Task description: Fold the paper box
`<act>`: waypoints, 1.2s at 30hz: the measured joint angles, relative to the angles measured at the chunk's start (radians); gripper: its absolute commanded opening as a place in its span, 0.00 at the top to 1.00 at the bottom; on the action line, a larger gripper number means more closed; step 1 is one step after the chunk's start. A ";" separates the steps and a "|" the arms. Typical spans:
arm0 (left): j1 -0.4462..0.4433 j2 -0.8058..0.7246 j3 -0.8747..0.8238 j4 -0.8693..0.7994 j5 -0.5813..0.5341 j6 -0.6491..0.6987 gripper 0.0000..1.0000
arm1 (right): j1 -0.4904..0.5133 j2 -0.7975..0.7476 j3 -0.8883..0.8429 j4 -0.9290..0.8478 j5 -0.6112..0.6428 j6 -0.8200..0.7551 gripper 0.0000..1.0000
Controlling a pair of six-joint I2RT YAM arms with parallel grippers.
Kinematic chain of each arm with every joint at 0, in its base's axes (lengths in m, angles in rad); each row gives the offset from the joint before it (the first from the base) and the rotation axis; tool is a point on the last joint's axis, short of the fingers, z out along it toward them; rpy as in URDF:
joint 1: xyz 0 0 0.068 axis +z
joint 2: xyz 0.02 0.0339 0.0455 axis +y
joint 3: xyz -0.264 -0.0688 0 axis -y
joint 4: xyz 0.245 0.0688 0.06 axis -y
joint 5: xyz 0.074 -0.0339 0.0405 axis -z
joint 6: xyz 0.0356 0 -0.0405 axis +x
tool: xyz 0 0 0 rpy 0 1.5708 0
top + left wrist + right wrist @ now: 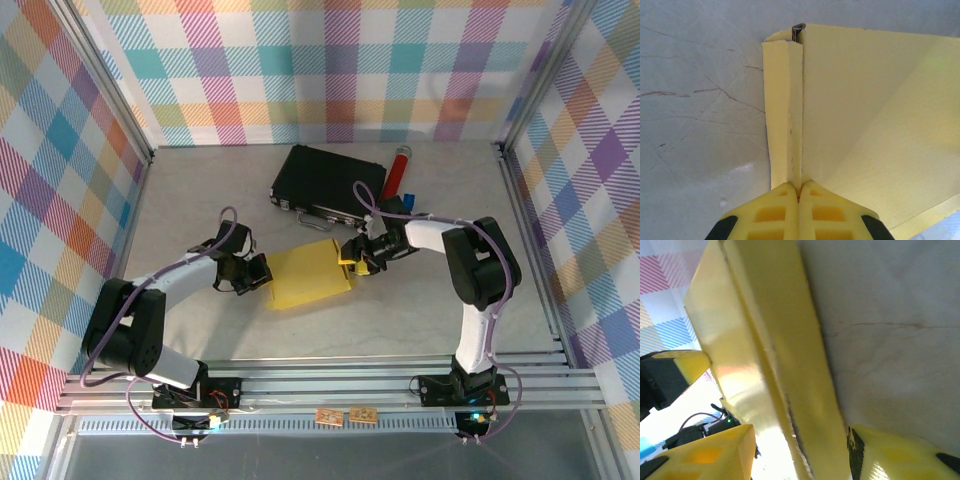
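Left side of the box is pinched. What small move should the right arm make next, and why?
Probably close the right fingers on the edge between them. The left fingers are shut on the left edge of the paper box, but the right ones straddle the opposite edge, apart, so that side looks ungripped.

The paper box (310, 277) lies on the table (190, 200) at mid-depth, between the 2 grippers. The left gripper (262, 272) sits at the box's left edge, its fingertips pressed together on a raised flap there (in the left wrist view the flap runs straight away from them). The right gripper (350, 262) is at the box's right edge, with 1 finger on either side of that edge. Behind the box, toward the back wall, lies the hard case (328, 185), with a tube (398, 172) at its right end.
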 measured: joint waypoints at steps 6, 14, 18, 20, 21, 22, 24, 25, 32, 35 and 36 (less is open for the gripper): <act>0.022 -0.008 -0.024 0.029 0.027 0.008 1.00 | 0.019 -0.071 0.000 -0.010 -0.018 0.004 0.46; 0.040 -0.014 -0.059 0.095 0.074 0.014 1.00 | 0.031 -0.124 0.052 -0.095 -0.069 -0.015 0.46; 0.042 -0.014 -0.063 0.102 0.080 0.018 1.00 | 0.031 -0.126 0.058 -0.149 -0.048 -0.046 0.46; 0.044 -0.013 -0.064 0.102 0.080 0.022 1.00 | 0.018 -0.137 0.057 -0.163 -0.023 -0.051 0.45; 0.044 -0.014 -0.064 0.102 0.080 0.025 1.00 | 0.005 -0.149 0.057 -0.166 -0.009 -0.052 0.45; 0.044 -0.015 -0.066 0.101 0.079 0.026 1.00 | -0.009 -0.161 0.056 -0.166 0.001 -0.053 0.45; 0.044 -0.021 -0.073 0.104 0.076 0.029 1.00 | -0.042 -0.183 0.056 -0.158 0.015 -0.055 0.45; 0.045 -0.026 -0.077 0.107 0.072 0.029 1.00 | -0.054 -0.186 0.056 -0.150 0.021 -0.056 0.44; 0.047 -0.046 -0.090 0.098 0.043 0.017 1.00 | -0.080 -0.109 0.042 -0.076 0.076 -0.050 0.42; 0.047 -0.047 -0.091 0.097 0.041 0.009 1.00 | -0.071 -0.067 0.018 -0.013 0.061 -0.026 0.37; 0.047 -0.047 -0.091 0.096 0.040 0.009 1.00 | -0.068 -0.059 0.012 0.009 0.048 -0.018 0.36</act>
